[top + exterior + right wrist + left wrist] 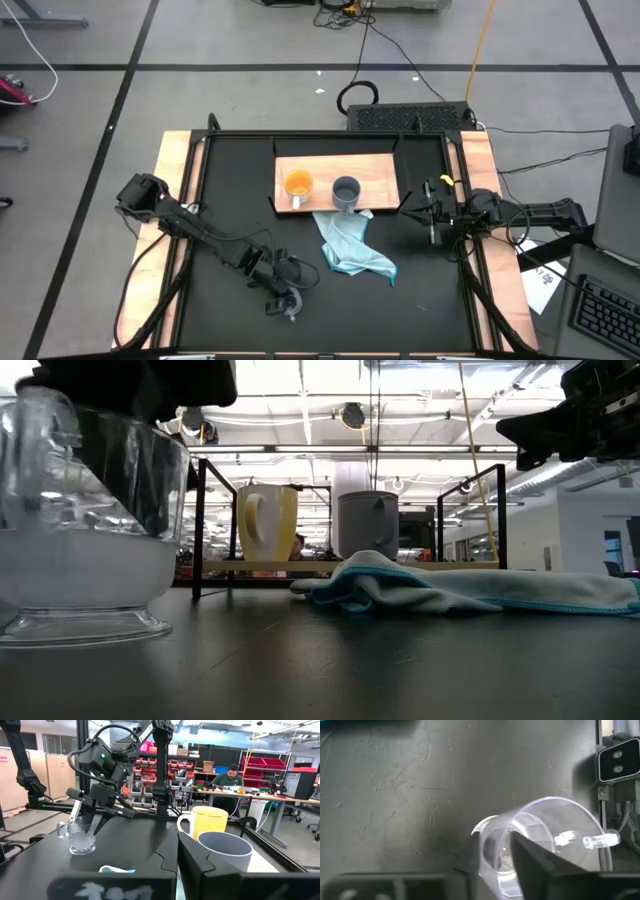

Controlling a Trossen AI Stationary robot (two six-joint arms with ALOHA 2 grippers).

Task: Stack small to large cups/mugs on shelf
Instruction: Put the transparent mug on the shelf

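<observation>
1. Step: grasping. Left gripper (288,308), lower centre of the high view, pinches the clear glass cup (540,845) by its wall.
2. Right gripper (432,212) waits pressed together, right of the shelf (380,172).
3. Next: probably lift, carry to grey-blue mug (346,192).

Two mugs (322,187) on shelf (375,170)

- Left arm reaches low over the near worktop; left gripper (287,303) points down, its fingers (530,855) astride the rim of the glass cup (545,840).
- Right arm waits at the right edge, right gripper (432,213) closed.
</observation>
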